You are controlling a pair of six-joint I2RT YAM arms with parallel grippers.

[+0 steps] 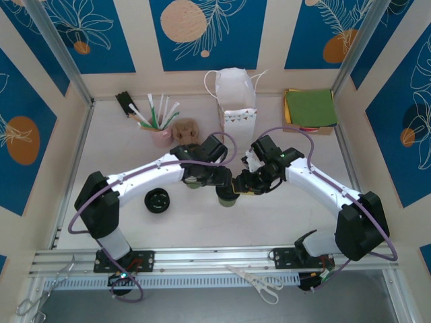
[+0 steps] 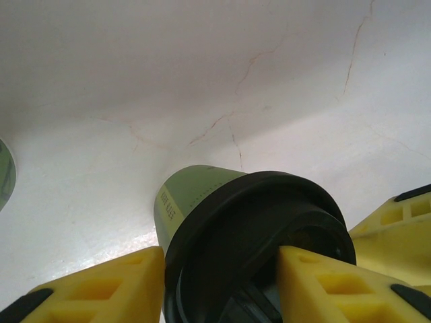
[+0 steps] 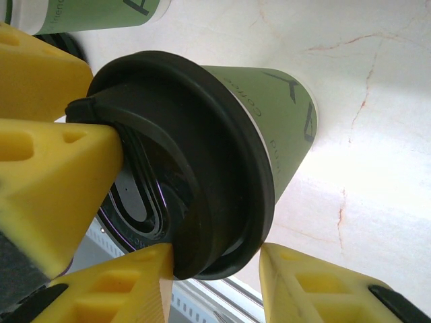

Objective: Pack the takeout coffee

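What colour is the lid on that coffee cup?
Black lid, clearest in the right wrist view.

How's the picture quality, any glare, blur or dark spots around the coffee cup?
Top external: evenly lit and sharp, though the arms hide part of the takeout coffee. Left wrist: table washed pale, black lid nearly featureless. Right wrist: bright glare on the table beside the cup.

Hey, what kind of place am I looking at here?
Probably a mock café counter in a robot test cell: lidded takeout coffee, white paper bag, cup of straws, two arms.
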